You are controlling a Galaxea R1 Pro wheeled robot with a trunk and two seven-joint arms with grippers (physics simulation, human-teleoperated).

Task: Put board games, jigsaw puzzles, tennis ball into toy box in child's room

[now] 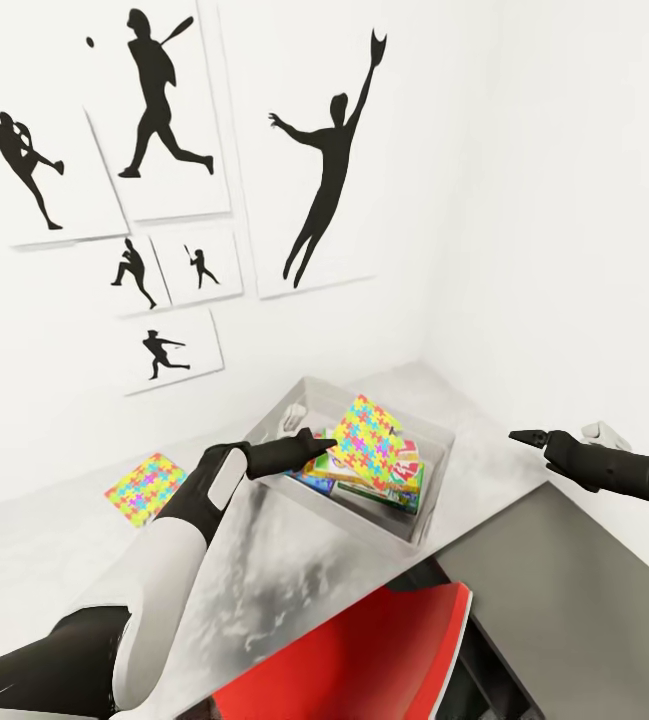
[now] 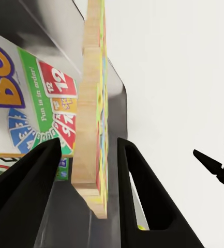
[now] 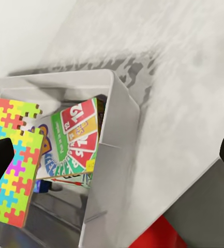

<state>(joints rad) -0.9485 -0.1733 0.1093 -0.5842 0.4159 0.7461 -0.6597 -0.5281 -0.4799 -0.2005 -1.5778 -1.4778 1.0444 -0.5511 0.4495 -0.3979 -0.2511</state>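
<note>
A pale grey table (image 1: 214,590) is set into the corner of the white-walled room, and a dark grey section (image 1: 584,580) is joined to it at the near right. A light grey toy box (image 1: 419,505) is stood directly on the pale top, towards the far right corner. A multicoloured puzzle (image 1: 146,488) is laid flat on the top to the left of the box, well apart from it and close to the far wall.
</note>
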